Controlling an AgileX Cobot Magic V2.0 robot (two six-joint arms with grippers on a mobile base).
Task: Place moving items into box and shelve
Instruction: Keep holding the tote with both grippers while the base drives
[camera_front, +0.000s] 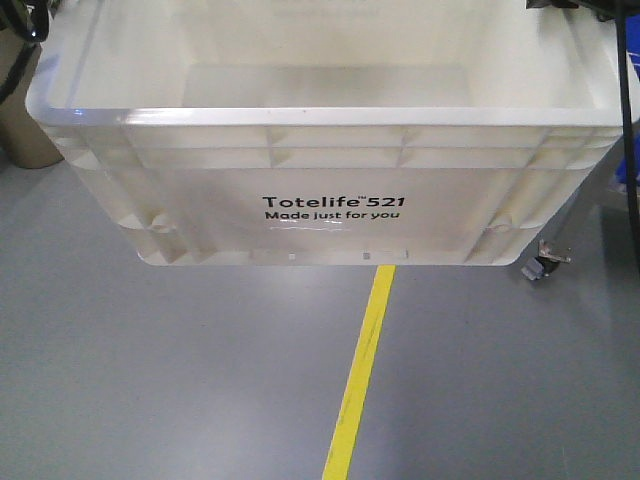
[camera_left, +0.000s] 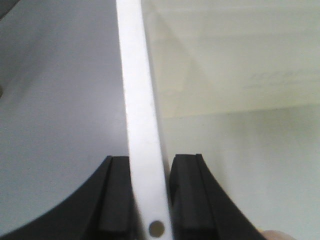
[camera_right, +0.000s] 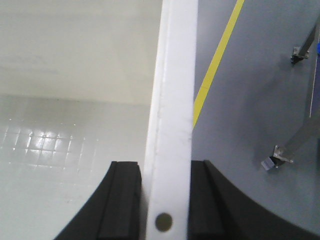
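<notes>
A white plastic box (camera_front: 330, 190) marked "Totelife 521" fills the top of the front view and seems to hang above the grey floor. Part of a tan item shows inside it. In the left wrist view my left gripper (camera_left: 150, 162) is shut on the box's white side rim (camera_left: 137, 100), with a black finger on each side of it. In the right wrist view my right gripper (camera_right: 166, 165) is shut on the opposite side rim (camera_right: 175, 90) in the same way. Part of my right gripper shows at the top right of the front view.
A yellow floor line (camera_front: 360, 370) runs from under the box toward the front. A caster wheel (camera_front: 548, 262) stands by the box's right corner. Metal frame legs (camera_right: 285, 152) stand on the floor at the right. A brown object (camera_front: 20, 125) stands at the far left.
</notes>
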